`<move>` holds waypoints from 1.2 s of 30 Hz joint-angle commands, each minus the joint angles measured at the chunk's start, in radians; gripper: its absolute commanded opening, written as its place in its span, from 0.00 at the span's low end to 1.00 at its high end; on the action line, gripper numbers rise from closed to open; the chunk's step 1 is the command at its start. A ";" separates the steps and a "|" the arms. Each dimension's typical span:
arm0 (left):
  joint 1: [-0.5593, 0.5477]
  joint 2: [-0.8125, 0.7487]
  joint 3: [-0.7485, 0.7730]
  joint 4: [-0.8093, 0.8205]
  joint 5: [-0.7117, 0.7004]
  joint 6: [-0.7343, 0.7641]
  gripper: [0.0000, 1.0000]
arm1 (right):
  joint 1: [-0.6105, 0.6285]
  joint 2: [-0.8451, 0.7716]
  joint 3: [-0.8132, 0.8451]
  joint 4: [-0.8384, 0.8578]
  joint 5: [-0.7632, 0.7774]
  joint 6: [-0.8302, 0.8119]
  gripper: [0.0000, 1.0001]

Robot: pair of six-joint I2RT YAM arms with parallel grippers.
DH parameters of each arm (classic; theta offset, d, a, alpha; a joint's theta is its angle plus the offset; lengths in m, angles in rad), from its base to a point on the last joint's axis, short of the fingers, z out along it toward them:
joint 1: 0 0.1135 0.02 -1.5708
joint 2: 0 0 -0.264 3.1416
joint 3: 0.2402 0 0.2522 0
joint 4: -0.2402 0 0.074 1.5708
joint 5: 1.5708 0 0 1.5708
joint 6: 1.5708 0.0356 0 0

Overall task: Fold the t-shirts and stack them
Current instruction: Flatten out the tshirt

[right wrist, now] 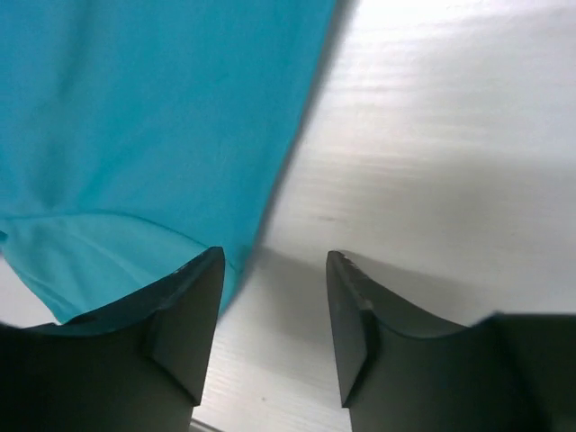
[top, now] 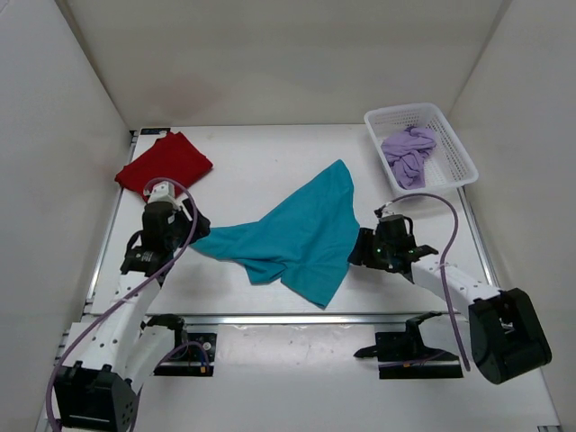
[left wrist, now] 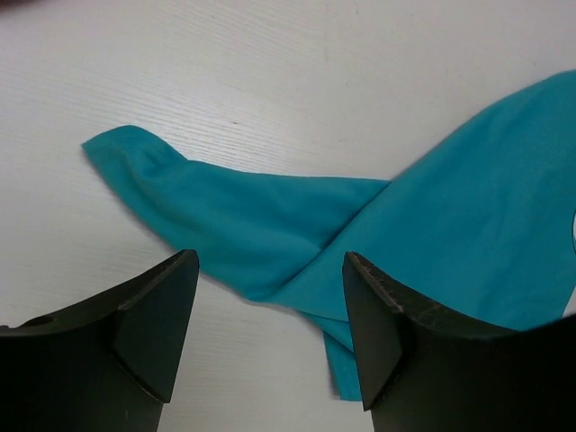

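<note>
The teal-blue t-shirt (top: 301,232) lies spread and creased across the middle of the table, one sleeve reaching left. My left gripper (top: 200,229) sits at that sleeve's tip, open; in the left wrist view the teal cloth (left wrist: 270,211) lies flat on the table just ahead of the open left gripper (left wrist: 270,270). My right gripper (top: 357,247) stands open at the shirt's right edge, where the teal cloth (right wrist: 135,117) reaches the left finger (right wrist: 184,315) and bare table shows between the jaws. The dark red t-shirt (top: 165,162) lies folded at the back left. The lavender t-shirt (top: 408,153) is bunched in the basket.
A white mesh basket (top: 459,144) stands at the back right corner. White walls enclose the table (top: 261,153) on three sides. A metal rail (top: 297,318) runs along the near edge in front of the arm bases.
</note>
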 commanded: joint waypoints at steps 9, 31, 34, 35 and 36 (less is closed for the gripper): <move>-0.149 0.140 -0.126 0.183 0.011 -0.104 0.56 | -0.016 0.207 0.042 0.257 0.033 0.056 0.21; -0.063 0.045 -0.228 0.181 -0.076 -0.115 0.58 | -0.027 -0.120 -0.072 0.200 0.100 0.117 0.44; -0.021 0.023 -0.286 0.201 -0.015 -0.132 0.58 | 0.004 -0.255 -0.157 0.139 0.157 0.168 0.42; -0.029 0.032 -0.289 0.205 -0.010 -0.128 0.57 | 0.014 -0.280 -0.166 0.105 0.181 0.163 0.42; -0.045 0.035 -0.291 0.194 -0.022 -0.128 0.58 | 0.028 -0.308 -0.174 0.076 0.224 0.166 0.42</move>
